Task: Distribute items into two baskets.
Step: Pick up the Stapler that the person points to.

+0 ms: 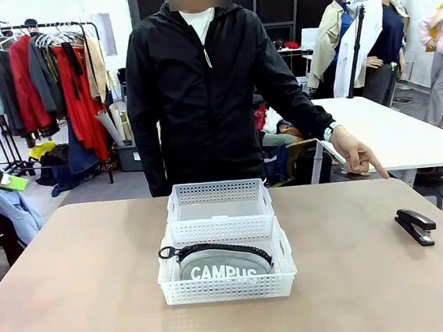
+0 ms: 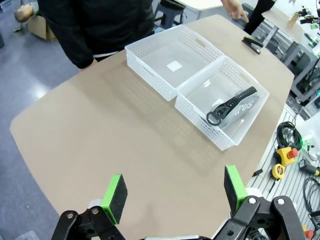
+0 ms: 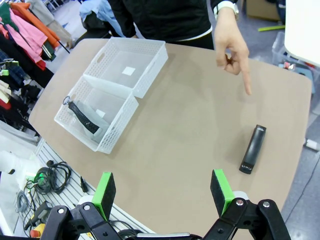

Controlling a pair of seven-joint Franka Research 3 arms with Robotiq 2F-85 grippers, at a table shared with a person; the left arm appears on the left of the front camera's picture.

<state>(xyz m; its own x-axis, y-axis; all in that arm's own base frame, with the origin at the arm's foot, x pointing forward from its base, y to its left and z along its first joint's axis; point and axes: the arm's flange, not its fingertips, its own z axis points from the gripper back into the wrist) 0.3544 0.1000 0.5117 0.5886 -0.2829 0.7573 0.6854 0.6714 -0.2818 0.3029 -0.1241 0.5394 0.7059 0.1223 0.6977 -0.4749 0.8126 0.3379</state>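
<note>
While pouch [image 1: 223, 264] lies in near basket [image 1: 227, 289], stapler [image 1: 416, 226] on table [image 1: 84, 289]

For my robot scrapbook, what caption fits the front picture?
A hand points at the stapler; the pouch lies in the near basket, the far basket behind it.

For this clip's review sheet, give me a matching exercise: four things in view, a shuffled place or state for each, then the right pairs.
Things:
1. pouch
2. stapler
3. far basket
4. person's hand

Places or states:
A. empty
B. pointing down with one finger
C. lying in the near basket
D. lying on the table, outside both baskets

Pairs: 1-C, 2-D, 3-A, 4-B
</note>
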